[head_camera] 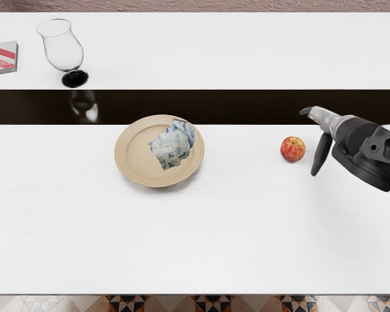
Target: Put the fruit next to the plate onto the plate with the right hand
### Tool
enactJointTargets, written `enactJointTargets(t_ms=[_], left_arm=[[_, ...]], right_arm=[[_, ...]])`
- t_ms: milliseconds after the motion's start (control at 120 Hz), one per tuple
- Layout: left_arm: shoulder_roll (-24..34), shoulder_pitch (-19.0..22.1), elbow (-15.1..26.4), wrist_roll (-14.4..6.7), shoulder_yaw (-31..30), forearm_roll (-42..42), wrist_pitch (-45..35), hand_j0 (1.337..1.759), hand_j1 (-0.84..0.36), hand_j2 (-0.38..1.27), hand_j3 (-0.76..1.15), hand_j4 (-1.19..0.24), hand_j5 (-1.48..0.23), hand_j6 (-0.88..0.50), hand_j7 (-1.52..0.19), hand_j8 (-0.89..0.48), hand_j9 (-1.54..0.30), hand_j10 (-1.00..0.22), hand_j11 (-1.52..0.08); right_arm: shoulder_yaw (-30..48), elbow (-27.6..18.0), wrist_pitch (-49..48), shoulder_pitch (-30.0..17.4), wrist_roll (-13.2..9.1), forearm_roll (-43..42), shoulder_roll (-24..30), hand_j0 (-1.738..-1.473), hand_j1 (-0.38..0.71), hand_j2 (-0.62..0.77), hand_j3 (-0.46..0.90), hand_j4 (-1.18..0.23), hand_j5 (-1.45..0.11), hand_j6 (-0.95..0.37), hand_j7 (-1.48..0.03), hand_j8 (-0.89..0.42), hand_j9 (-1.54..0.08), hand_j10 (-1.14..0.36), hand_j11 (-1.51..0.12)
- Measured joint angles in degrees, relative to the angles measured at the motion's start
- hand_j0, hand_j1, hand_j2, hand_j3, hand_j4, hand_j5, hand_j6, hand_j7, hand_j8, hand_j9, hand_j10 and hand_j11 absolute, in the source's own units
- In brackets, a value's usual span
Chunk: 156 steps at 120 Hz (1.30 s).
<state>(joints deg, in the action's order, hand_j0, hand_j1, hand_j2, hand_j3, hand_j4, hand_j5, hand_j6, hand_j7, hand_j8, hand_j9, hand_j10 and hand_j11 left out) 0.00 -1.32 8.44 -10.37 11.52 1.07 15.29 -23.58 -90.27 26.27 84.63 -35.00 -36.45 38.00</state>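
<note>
A red-yellow apple (292,149) sits on the white table, well to the right of a tan plate (131,159). On the plate lies a blue-white lump, like blue cheese (172,144). My right hand (320,140) comes in from the right edge, just right of the apple and apart from it. Its fingers (322,155) are spread and hold nothing.
A wine glass (63,51) stands at the back left, beside a red-striped box (1,57) at the left edge. A dark glossy strip (247,107) runs across the table behind the plate and apple.
</note>
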Motion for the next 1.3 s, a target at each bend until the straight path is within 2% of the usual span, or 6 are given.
enactJointTargets(t_ms=[433, 733, 933, 1300], left_arm=[[0.0, 0.0, 0.0, 0.0, 0.0, -0.01, 0.0, 1.658, 0.34, 0.0, 0.0, -0.01, -0.01, -0.01, -0.01, -0.01, -0.01, -0.01, -0.01], [0.0, 0.0, 0.0, 0.0, 0.01, -0.01, 0.0, 1.658, 0.34, 0.0, 0.0, -0.01, -0.01, -0.01, -0.01, -0.01, -0.01, -0.01, -0.01], [0.0, -0.08, 0.02, 0.0, 0.04, 0.0, 0.0, 1.658, 0.34, 0.0, 0.0, -0.01, -0.01, -0.01, -0.01, -0.01, -0.01, -0.01, -0.01], [0.0, -0.09, 0.09, 0.0, 0.09, 0.02, 0.0, 1.658, 0.34, 0.0, 0.0, -0.01, -0.01, -0.01, -0.01, -0.01, -0.01, -0.01, -0.01]], right_arm=[[0.02, 0.09, 3.45, -1.17, 0.0, -0.79, -3.74, -1.658, -0.15, -0.03, 0.0, -0.17, -0.22, -0.17, -0.22, -0.17, -0.22, -0.17, -0.22], [0.07, 0.44, 4.03, -1.81, 0.0, -0.87, -4.15, -1.658, -0.06, -0.05, 0.0, -0.24, -0.31, -0.24, -0.31, -0.24, -0.31, -0.24, -0.31], [-0.2, 2.38, 4.13, -2.29, 0.0, -1.86, -4.13, -1.658, -0.05, -0.05, 0.0, -0.25, -0.32, -0.25, -0.32, -0.25, -0.32, -0.25, -0.32], [0.06, 7.03, 7.15, -7.53, 0.0, -6.02, -5.5, -1.658, -0.04, -0.05, 0.0, -0.26, -0.33, -0.26, -0.33, -0.26, -0.33, -0.26, -0.33]])
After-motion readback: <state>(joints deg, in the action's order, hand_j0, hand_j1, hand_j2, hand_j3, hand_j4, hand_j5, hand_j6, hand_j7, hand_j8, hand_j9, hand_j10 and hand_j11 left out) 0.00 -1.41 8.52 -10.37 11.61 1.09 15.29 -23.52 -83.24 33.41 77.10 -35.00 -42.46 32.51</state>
